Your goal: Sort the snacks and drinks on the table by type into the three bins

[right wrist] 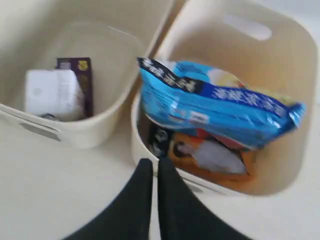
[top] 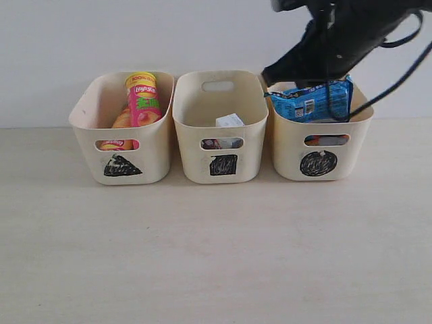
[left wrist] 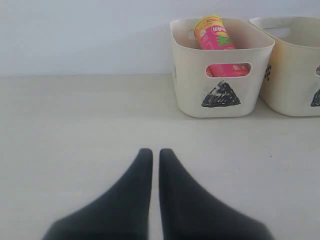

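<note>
Beige wood-grain table (top: pixel 202 256) | white wall (top: pixel 101 40) behind | left pincer (left wrist: pixel 155 152), right pincer (right wrist: pixel 155 162): closed, empty

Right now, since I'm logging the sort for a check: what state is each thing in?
pink chip can, leaning in the triangle bin
blue bag, in the circle bin, over the orange bag
white carton, in the square bin beside the purple carton
left gripper, shut, empty
right gripper, shut, empty
</note>
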Robot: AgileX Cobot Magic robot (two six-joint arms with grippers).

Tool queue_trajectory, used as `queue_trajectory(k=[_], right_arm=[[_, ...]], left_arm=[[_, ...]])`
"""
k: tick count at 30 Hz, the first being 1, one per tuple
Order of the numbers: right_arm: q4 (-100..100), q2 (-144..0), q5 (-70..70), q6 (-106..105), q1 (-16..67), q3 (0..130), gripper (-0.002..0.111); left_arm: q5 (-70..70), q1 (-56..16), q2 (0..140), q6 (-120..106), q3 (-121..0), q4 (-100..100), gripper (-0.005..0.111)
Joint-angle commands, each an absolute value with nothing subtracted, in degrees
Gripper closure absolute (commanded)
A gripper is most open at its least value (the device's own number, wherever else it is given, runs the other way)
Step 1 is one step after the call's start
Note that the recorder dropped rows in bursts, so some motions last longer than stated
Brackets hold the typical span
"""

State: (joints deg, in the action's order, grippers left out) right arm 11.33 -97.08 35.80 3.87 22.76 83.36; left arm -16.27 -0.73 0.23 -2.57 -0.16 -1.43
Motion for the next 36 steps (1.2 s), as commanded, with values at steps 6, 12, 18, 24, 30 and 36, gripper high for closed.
queue_trajectory(k=[6,12,18,24,30,36], right_arm=[[11.84,-84.91,37.54,7.85,11.34,67.92,0.107],[10.98,-74.12,34.23,10.94,10.9,59.38,0.107],[10.98,-66.47,34.96,12.32,10.9,54.14,0.107],[13.4,-57.81,36.98,12.33,10.9,48.98,0.107],[14.12,-55.99,34.75,11.63,10.9,48.98,0.107],[14.0,-54.31,32.2,9.87,10.9,47.32,0.107]], left_arm=[[-16.06,-0.62,0.0,-2.23,0.0,-1.5,0.102],[-16.06,-0.62,0.0,-2.23,0.0,-1.5,0.102],[-16.06,-0.62,0.0,-2.23,0.0,-1.5,0.102],[-16.06,-0.62,0.0,-2.23,0.0,-1.5,0.102],[-16.06,-0.62,0.0,-2.23,0.0,-1.5,0.102],[-16.06,-0.62,0.0,-2.23,0.0,-1.5,0.102]])
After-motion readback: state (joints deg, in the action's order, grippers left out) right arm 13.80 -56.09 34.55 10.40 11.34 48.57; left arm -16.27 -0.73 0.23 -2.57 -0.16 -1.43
